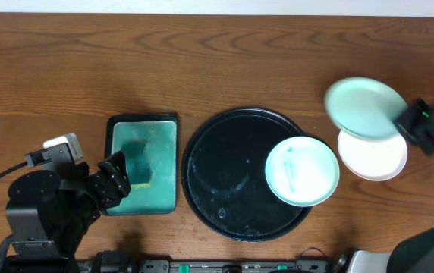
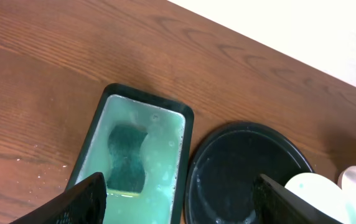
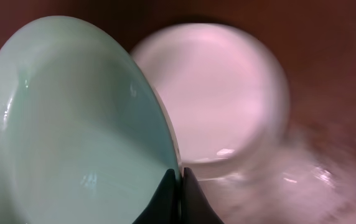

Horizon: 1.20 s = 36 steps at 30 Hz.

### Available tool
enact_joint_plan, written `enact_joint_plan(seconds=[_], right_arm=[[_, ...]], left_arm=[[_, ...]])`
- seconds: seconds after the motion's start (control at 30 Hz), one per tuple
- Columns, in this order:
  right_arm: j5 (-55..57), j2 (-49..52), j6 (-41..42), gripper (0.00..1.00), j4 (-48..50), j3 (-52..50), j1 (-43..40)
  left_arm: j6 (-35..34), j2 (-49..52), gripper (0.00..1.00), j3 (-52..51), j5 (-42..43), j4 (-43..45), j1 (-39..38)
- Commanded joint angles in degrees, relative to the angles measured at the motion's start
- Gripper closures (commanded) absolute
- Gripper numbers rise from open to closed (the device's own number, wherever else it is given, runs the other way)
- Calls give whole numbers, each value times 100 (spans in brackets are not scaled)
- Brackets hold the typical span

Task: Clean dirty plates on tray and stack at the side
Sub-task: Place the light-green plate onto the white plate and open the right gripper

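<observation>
The large round black tray [image 1: 228,178] lies mid-table and shows in the left wrist view [image 2: 240,168]. A pale mint plate with teal smears [image 1: 302,171] sits on its right side; its edge shows in the left wrist view [image 2: 315,190]. My right gripper [image 1: 413,121] is shut on the rim of a clean mint plate [image 1: 365,108], held tilted above a white plate [image 1: 373,157] that rests on the table right of the tray. In the right wrist view the jaws [image 3: 179,186] pinch the mint plate [image 3: 72,124] over the white plate [image 3: 221,93]. My left gripper [image 1: 114,178] [image 2: 178,202] is open and empty.
A rectangular green tray with a black edge [image 1: 164,163] holds soapy water and a dark green sponge [image 2: 127,158] left of the black tray. My left gripper hovers over its near-left end. Water drops lie on the black tray.
</observation>
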Motion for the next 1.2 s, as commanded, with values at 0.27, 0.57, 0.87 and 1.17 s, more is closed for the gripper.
enact_joint_plan(seconds=[0.27,0.57,0.87,1.17], right_arm=[[-33,389,-227,48,538,-1259,-1482],[-1353,-916,-1600,44,214,-1128,-413],[-120,-1818,-1357,41,-809,-1655,1110],[13,-1805,-1123,41,444,-3198,1451]], left_arm=[[-11,352,25,90,345,24,35],[-7,931,25,90,404,15,35],[4,1045,25,90,402,-219,35],[81,1047,25,90,398,-496,35]])
